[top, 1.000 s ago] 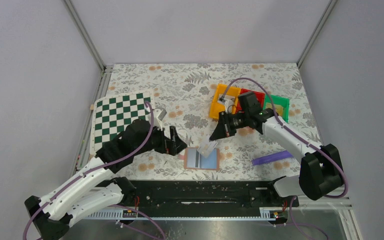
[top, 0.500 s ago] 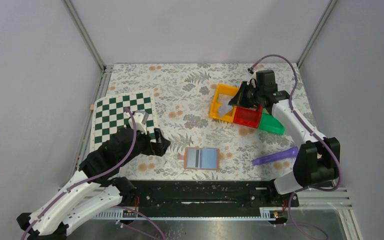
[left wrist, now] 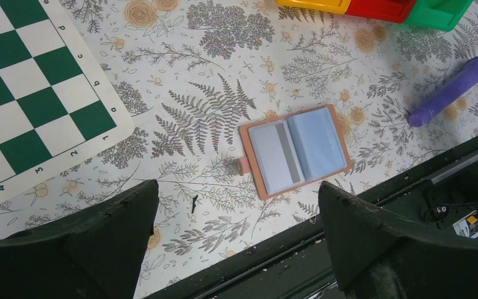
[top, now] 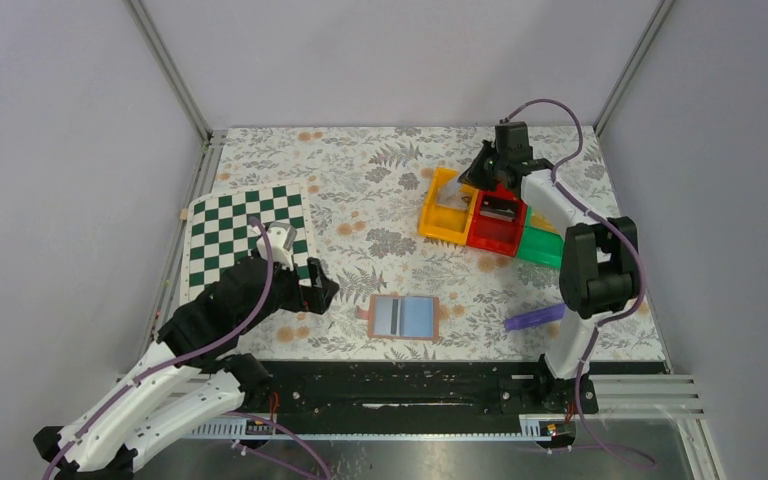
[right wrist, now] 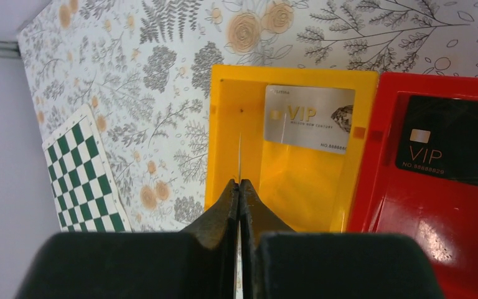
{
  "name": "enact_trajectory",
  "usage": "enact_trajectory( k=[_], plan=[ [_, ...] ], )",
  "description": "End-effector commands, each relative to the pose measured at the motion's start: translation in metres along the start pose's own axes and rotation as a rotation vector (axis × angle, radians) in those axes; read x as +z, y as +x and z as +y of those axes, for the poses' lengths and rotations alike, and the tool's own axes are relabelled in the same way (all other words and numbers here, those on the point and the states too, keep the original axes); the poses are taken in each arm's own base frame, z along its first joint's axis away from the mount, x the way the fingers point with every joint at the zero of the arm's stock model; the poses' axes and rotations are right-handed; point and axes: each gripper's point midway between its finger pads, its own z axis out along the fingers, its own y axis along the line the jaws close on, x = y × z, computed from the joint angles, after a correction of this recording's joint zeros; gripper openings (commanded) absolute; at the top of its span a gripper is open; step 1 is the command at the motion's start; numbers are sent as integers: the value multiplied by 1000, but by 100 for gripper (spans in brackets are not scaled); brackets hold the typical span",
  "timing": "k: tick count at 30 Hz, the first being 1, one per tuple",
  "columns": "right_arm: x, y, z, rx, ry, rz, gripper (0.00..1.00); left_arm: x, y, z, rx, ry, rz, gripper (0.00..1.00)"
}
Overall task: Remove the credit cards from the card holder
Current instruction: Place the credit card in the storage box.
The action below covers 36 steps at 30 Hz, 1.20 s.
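The flowered counter (top: pixel 380 170) is carrying everything. On its left side a green-and-white checkered board (top: pixel 230 240) is lying. Right of centre, toward the back, a yellow plastic bin (right wrist: pixel 299 180), a red plastic bin (right wrist: pixel 423 212) and a green plastic bin (top: pixel 545 248) are standing in a row. The small tan leather-like card holder (left wrist: pixel 295 149) is lying open at the near middle, with its pale half and its blue half facing up, well apart from the bins. A purple plastic rod (left wrist: pixel 454 87) is lying to its right.

The left pincer (left wrist: pixel 236 190) is hanging left of the holder, spread wide and carrying nothing. The right pincer (right wrist: pixel 239 184) is hovering over the yellow bin, pressed together on a thin pale card (right wrist: pixel 239 156) seen edge-on. A silver credit card (right wrist: pixel 309 118) is lying in the yellow bin and a black credit card (right wrist: pixel 451 152) in the red one.

The step in hand is probably dropping the held card into the yellow bin. The card is standing close to the bin's left wall, so I would shift it toward the middle, lower it inside the rim, and only then open. I cannot tell whether more cards are sitting in the holder.
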Motion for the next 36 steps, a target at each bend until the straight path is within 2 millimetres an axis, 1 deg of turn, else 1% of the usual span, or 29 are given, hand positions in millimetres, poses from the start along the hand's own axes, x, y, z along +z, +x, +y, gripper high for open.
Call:
enact_trajectory(
  k=[1,9,12,16,20,23,28,31,33,35,36],
  plan=[
    [13,-24,3,60,4,-87,0,-1,-5,5,8,-22,-29,99],
    [34,-15,-11,104,21,-93,0,2,-3,5,10,-28,-16,99],
    [38,-15,-17,108,41,-106,0,2,-3,5,9,-29,-16,99],
    [46,-14,-19,117,42,-98,0,3,-3,7,12,-37,-13,99],
    [48,-13,-25,131,66,-104,0,4,-2,8,10,-48,-5,99],
    [50,-13,-26,133,73,-102,0,3,-2,9,10,-50,-9,99],
    [53,-14,-32,137,104,-110,7,3,-2,8,10,-49,-9,99],
    [54,-16,-32,137,109,-113,9,2,-3,8,9,-46,-15,99],
    [53,-17,-32,138,118,-112,15,2,-3,9,7,-47,-17,99],
    [48,-21,-32,138,131,-124,22,2,-3,9,6,-48,-18,99],
    [45,-23,-31,136,131,-130,24,2,-3,9,6,-50,-18,99]
  ],
)
